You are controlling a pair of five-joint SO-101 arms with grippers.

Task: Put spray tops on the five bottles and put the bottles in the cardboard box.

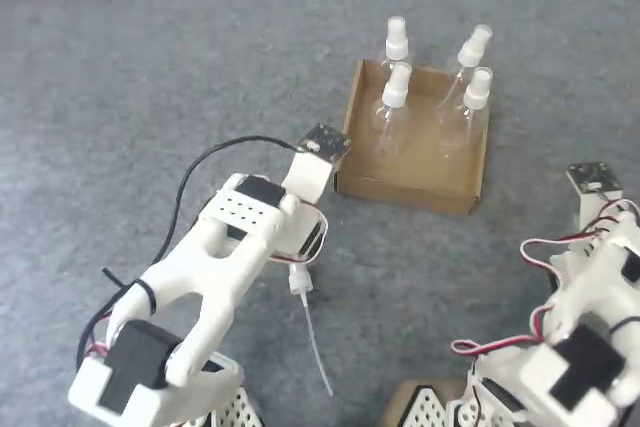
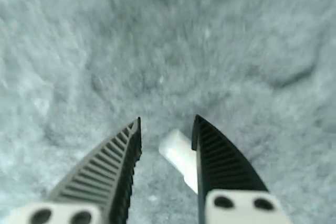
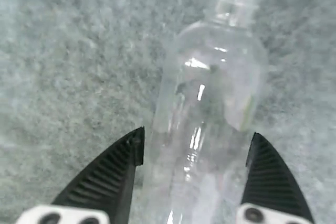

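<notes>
Our left jaws gape around the last spray top (image 2: 178, 156) to grasp it — right jaws, spread, straddle the uncapped bottle (image 3: 210, 103) for capping.

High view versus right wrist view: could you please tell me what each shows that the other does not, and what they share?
High view, not right wrist: the cardboard box with four capped bottles, and the loose spray top lying on the grey carpet. Right wrist, not high: an uncapped clear bottle at the right gripper. Both: the grey carpet.
</notes>
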